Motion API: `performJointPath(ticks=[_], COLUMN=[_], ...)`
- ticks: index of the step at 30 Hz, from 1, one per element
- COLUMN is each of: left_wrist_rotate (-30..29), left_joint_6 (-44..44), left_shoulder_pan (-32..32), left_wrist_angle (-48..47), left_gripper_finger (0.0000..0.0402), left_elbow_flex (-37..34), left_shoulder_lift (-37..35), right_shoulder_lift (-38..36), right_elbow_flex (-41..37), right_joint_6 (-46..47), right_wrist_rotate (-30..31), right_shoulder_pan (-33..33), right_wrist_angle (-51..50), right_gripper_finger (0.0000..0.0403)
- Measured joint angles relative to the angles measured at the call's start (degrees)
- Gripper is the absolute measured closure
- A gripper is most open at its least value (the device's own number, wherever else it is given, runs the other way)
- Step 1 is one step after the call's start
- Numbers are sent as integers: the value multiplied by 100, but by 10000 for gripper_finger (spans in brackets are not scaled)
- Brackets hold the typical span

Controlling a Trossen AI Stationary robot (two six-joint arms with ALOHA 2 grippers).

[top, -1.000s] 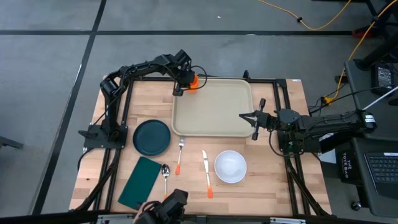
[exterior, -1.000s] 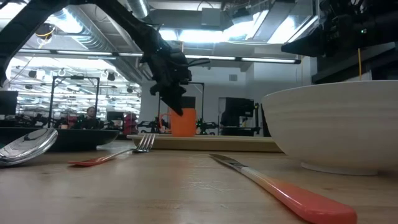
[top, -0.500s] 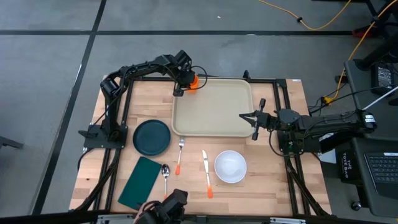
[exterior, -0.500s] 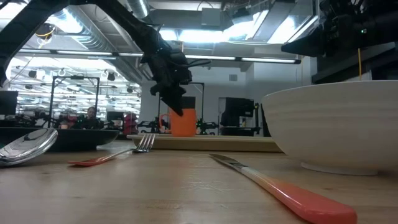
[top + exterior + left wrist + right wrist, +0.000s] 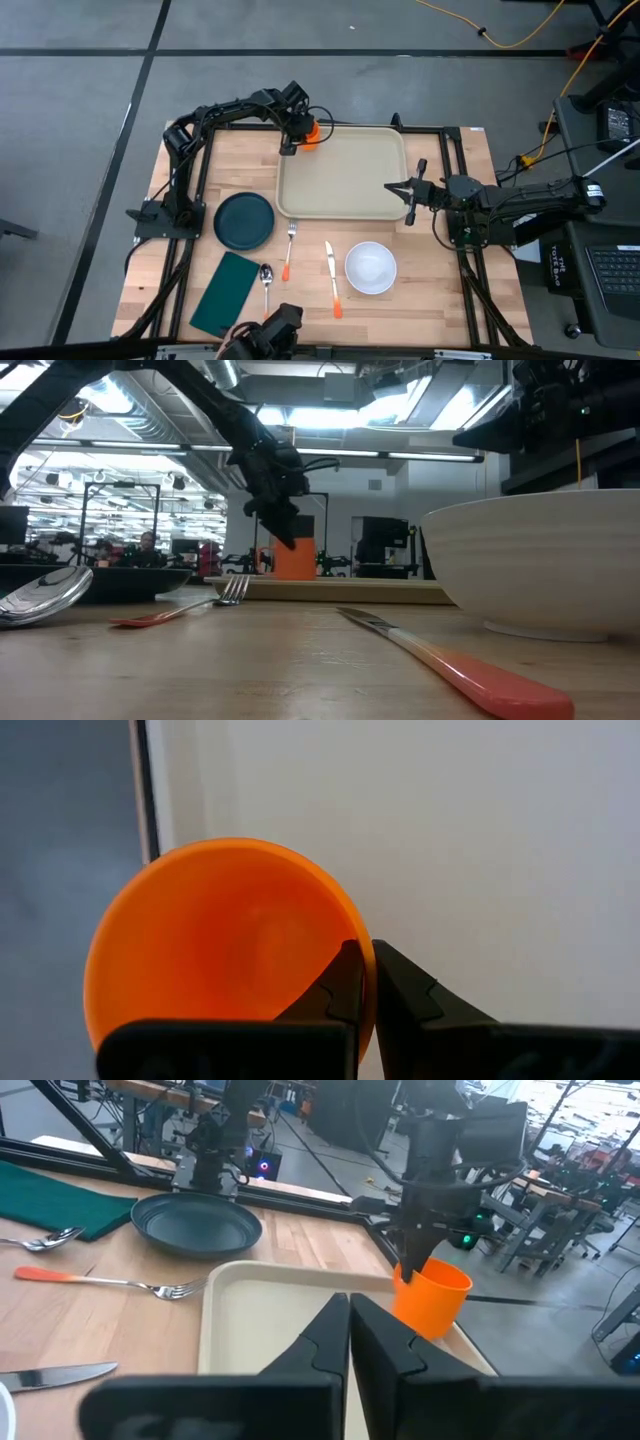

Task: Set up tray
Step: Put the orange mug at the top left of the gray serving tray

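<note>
The beige tray (image 5: 345, 172) lies flat on the wooden table, toward its far side. An orange cup (image 5: 310, 131) stands upright over the tray's far left corner, and my left gripper (image 5: 297, 130) is shut on it from above. The low view shows the cup (image 5: 295, 557) below the dark fingers. My right gripper (image 5: 390, 187) is shut and points level over the tray's right edge; its wrist view shows the tray (image 5: 270, 1310) ahead of the fingers (image 5: 320, 1330). My left gripper pinches the cup's rim (image 5: 366, 965) from above, pointing down: one finger (image 5: 335, 985) is inside the cup, the other (image 5: 405, 992) outside. The cup stays upright, its base level with the tray's rim; whether it rests there I cannot tell. My right gripper does not touch the tray.
On the near side of the tray lie a round teal plate (image 5: 245, 220), a fork (image 5: 289, 250), a knife (image 5: 331, 278), a spoon (image 5: 266, 285), a dark green napkin (image 5: 227, 293) and a white bowl (image 5: 370, 268). Black frame rails border the table's sides.
</note>
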Motion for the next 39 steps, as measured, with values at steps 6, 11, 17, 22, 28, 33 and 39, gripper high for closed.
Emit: performJointPath(ticks=[6,11,17,22,28,33,39], left_wrist_rotate=[0,0,-7,-16,-16,-40,-94], left_joint_6=[1,-8,-96,-96,-98,-98,-169], left_shoulder_pan=[0,0,-37,-79,-94,-92,-92], left_wrist_angle=[-20,-22,-24,-12,18,19,73], left_gripper_finger=[398,398,398,390,355,329,313], left_elbow_flex=[0,0,0,0,0,0,0], left_shoulder_lift=[0,-2,-2,-2,-7,-9,-9], right_shoulder_lift=[-1,0,0,0,-2,0,0], right_elbow_flex=[0,0,0,0,0,0,0], right_joint_6=[1,2,22,22,30,39,37], right_wrist_rotate=[0,0,0,0,0,0,0], right_shoulder_pan=[0,0,0,0,0,0,0], right_wrist_angle=[-50,-73,-84,-86,-86,-86,-86], right_gripper_finger=[384,384,384,384,384,384,384])
